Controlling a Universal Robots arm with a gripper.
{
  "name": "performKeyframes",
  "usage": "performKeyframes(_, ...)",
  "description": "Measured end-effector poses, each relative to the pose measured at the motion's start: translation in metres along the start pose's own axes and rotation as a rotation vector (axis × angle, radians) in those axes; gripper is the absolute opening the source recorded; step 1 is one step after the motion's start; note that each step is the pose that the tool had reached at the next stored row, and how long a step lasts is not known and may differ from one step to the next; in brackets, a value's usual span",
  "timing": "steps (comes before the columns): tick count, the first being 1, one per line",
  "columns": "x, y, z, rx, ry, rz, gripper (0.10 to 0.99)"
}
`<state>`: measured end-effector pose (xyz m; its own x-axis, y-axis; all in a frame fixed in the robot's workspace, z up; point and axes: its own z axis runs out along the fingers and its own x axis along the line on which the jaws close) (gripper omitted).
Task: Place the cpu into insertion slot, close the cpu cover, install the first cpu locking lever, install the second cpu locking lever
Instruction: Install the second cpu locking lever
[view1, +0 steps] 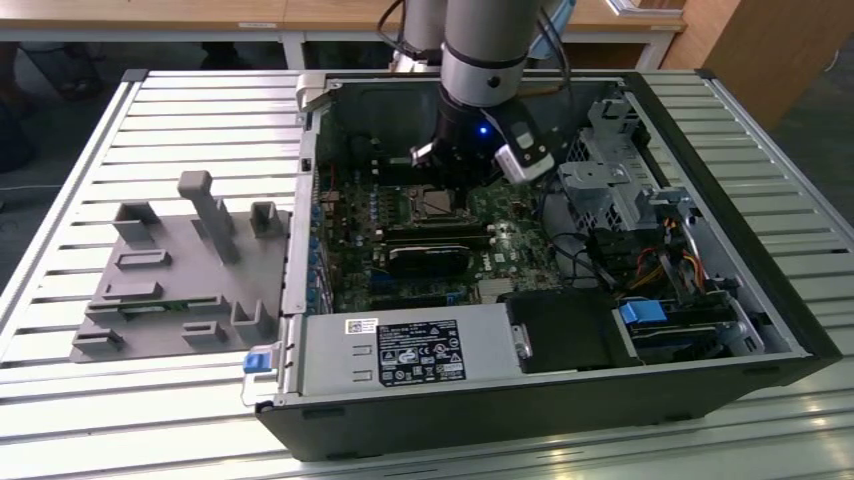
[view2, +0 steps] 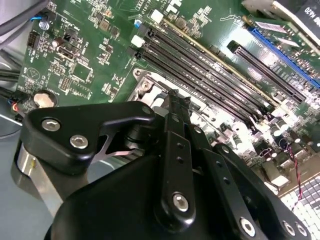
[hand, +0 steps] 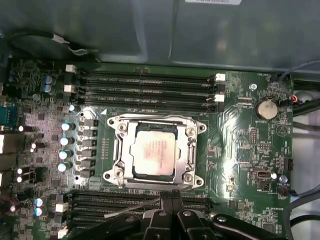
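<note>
- Your cpu (hand: 155, 152) sits flat in the insertion slot (hand: 127, 172) on the green board (hand: 240, 145).
- The cpu cover (hand: 192, 145) lies shut around it.
- Your gripper (hand: 171, 196) hangs just beside the slot, fingers pressed together, holding nothing.

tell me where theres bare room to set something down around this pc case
Free: the slatted table on the exterior view's left of the computer case, behind the grey fixture plate, and the strip in front of it. Crowded: inside the case, where the hand hangs beside the cpu among memory slots.
</note>
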<state>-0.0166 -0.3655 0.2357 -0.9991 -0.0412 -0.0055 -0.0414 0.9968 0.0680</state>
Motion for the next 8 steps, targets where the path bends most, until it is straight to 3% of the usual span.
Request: performKeyframes(8, 0.0058, -0.0023, 0.0028, -0.003, -0.0089, -0.003, 0.106)
